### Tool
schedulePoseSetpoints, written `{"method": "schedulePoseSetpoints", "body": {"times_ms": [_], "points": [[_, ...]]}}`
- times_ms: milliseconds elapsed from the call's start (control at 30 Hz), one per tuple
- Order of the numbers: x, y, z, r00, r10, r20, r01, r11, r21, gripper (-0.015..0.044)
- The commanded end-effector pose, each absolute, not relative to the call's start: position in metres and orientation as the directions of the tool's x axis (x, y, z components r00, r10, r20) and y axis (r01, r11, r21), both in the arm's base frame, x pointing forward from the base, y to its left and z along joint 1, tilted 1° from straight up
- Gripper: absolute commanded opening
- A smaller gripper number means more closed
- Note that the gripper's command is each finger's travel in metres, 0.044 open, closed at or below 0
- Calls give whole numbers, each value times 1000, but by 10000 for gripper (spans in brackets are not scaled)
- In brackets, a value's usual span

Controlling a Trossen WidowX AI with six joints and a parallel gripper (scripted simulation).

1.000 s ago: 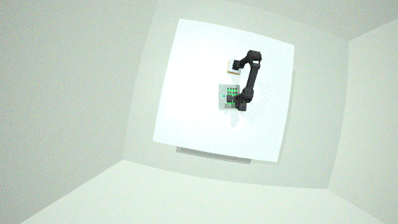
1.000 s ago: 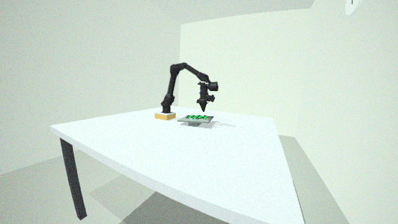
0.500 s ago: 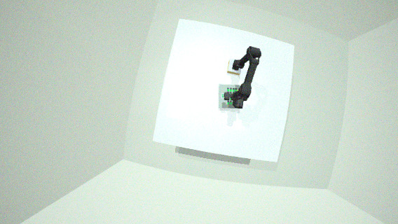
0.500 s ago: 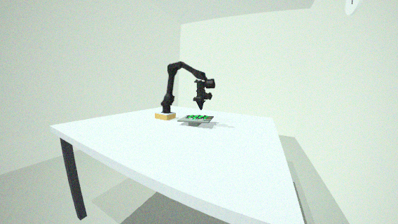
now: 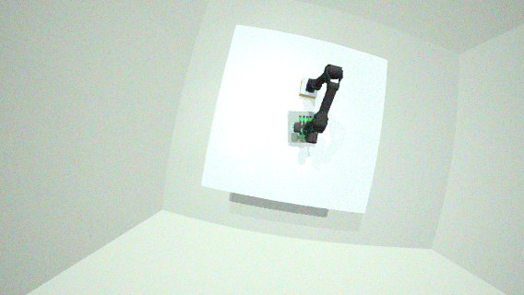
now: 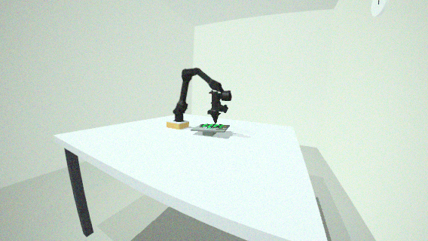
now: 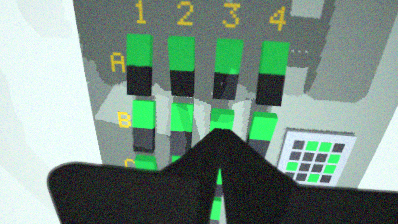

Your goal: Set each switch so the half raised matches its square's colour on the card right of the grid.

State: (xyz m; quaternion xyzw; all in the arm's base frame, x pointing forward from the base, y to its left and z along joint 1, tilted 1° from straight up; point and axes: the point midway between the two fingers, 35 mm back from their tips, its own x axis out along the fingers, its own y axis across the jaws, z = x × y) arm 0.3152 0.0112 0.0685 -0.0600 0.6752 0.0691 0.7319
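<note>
The grey switch panel (image 5: 292, 117) (image 6: 194, 129) (image 7: 99, 30) lies under the arm. My gripper (image 6: 215, 123) (image 7: 221, 136) is shut and empty, its tips over or just above switch B3 (image 7: 222, 118), hiding its nearer half; contact cannot be told. Row A switches, such as A1 (image 7: 139, 50), and B1 (image 7: 144, 115), B2 (image 7: 181, 117) and B4 (image 7: 263, 126) show green far and dark near halves; which halves are raised is unclear. Lower rows are mostly hidden. The card (image 7: 347, 142) reads, from its far row: dark, green, green, dark; dark, dark, dark, green; green, dark, dark, green; last row partly hidden, then dark, green, dark.
The arm's base block (image 5: 307, 97) (image 6: 178, 125) stands on the white table (image 5: 258, 138) (image 6: 226, 169) behind the panel. The arm arches above the panel and covers part of it in the top view. The card lies right of the grid.
</note>
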Motion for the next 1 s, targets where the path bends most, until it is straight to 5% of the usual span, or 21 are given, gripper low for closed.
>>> {"method": "schedulePoseSetpoints", "body": {"times_ms": [0, 967], "points": [[316, 11, 63, 81, 19, -997, -187, 982, 3, 0], [317, 11, 57, 81, 19, -997, -187, 982, 3, 0]]}}
